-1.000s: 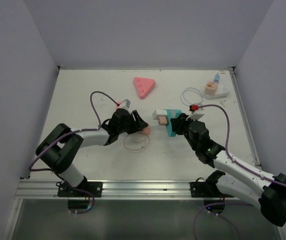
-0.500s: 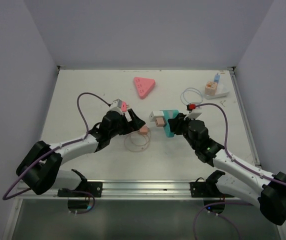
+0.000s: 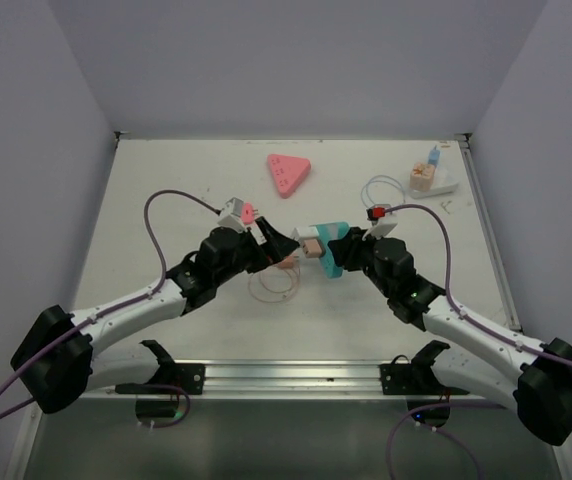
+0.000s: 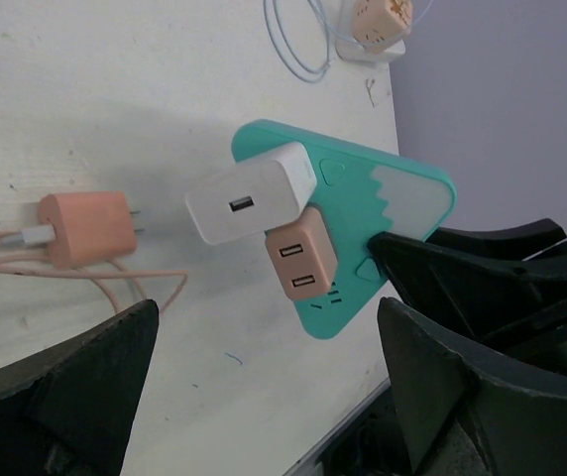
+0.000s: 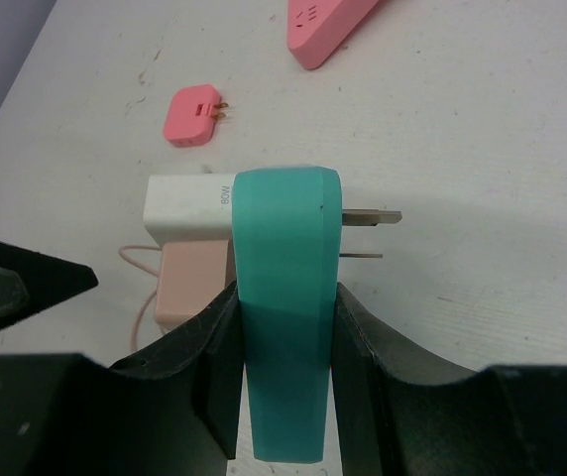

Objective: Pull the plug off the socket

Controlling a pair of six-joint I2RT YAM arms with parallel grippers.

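socket work, two-handed. my right pincer [image 5: 285, 337] is clamped on the teal socket [image 4: 402, 198], one finger on each flat side, holding it up on edge and off the worktop [image 3: 166, 200]. i judge this is so that its plug face turns toward my other arm and the block cannot slide when something is tugged out of it.

two things sit in that face: a white charger [image 4: 249, 193] above, and a tan plug [image 4: 301, 256] just below it, touching its underside. both look fully seated. from my right wrist view, two metal prongs poke out of the socket's back – they seem to be the block's own.

my left pincer [image 3: 280, 246] is spread wide and holds nothing. it hangs just short of the two plugs, its fingers framing them from either side, lined up with the direction they would have to come out. which of the pair i am meant to take i cannot tell – they are stacked so close that closing on one alone calls for care, or i pinch both.

down on the worktop lies a peach plug [image 4: 80, 230], pins bare and pointing at the socket, its cable [image 4: 115, 283] looped loosely beside it. it is well clear of my fingers and out of any socket.
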